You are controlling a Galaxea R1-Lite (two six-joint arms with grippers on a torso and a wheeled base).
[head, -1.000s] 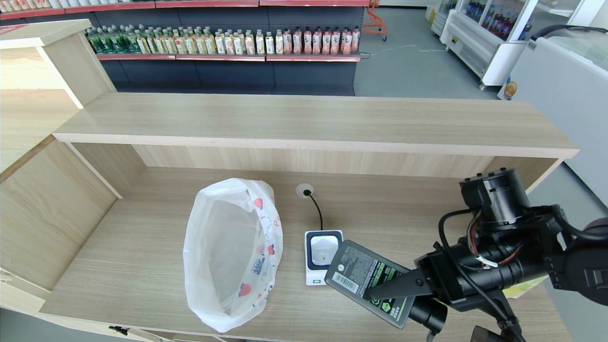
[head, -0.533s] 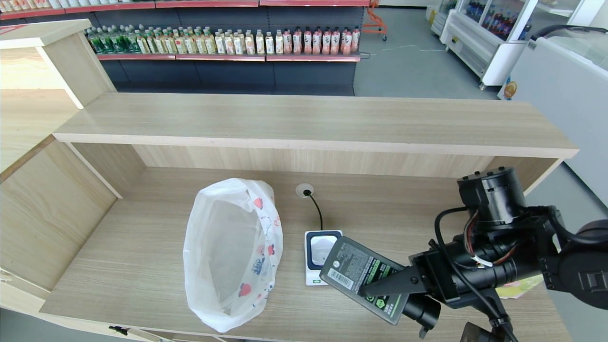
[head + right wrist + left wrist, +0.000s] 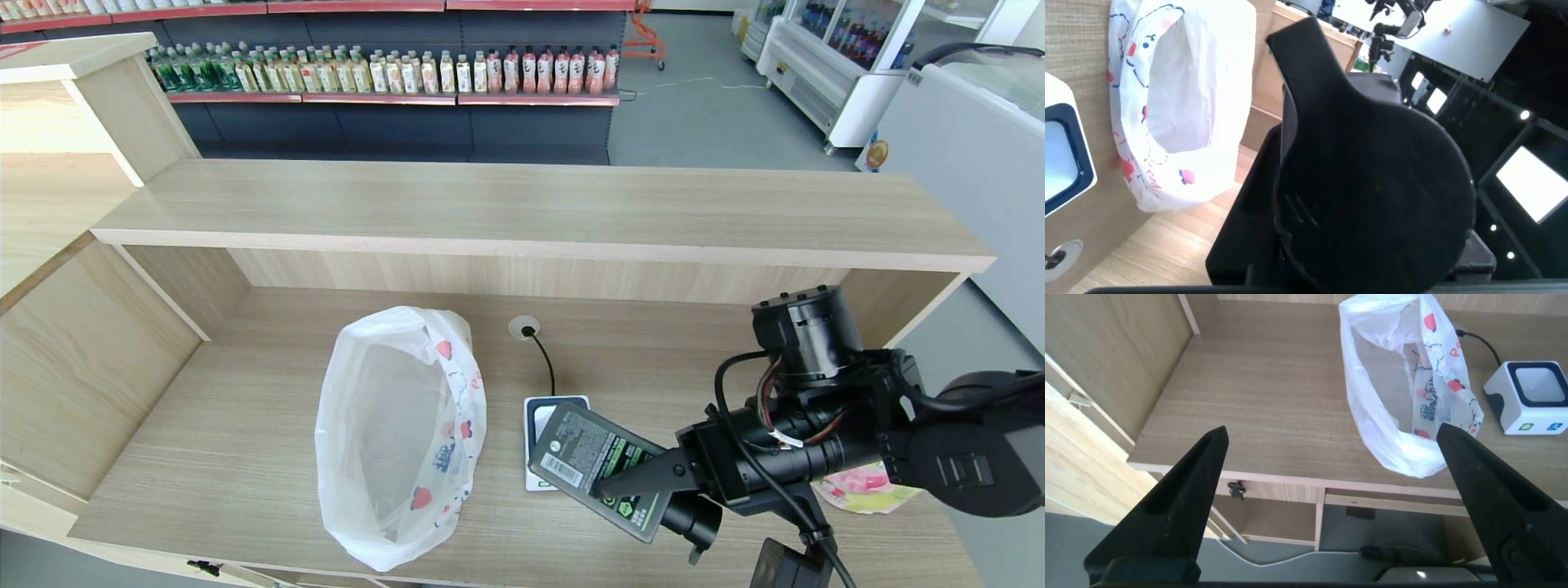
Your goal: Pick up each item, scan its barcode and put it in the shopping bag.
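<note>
My right gripper [image 3: 611,492] is shut on a flat dark grey packet [image 3: 594,465] with green print and a white barcode label facing up. The packet hangs tilted over the white barcode scanner [image 3: 540,407] and covers most of its window. The white shopping bag [image 3: 398,433] with red hearts lies open just left of the scanner. In the right wrist view the packet [image 3: 1372,188] is close up, with the bag [image 3: 1180,106] and the scanner [image 3: 1061,167] beyond it. My left gripper [image 3: 1331,433] is open with nothing in it, off the counter's front edge, near the bag [image 3: 1404,384].
A pink and yellow packet [image 3: 865,486] lies on the counter at the far right, partly behind my right arm. The scanner's black cable [image 3: 545,363] runs back to a hole in the counter. A raised shelf [image 3: 522,204] spans the back.
My right gripper has carried the dark packet to the left, from beside the scanner to over its window. The bag and scanner have stayed put.
</note>
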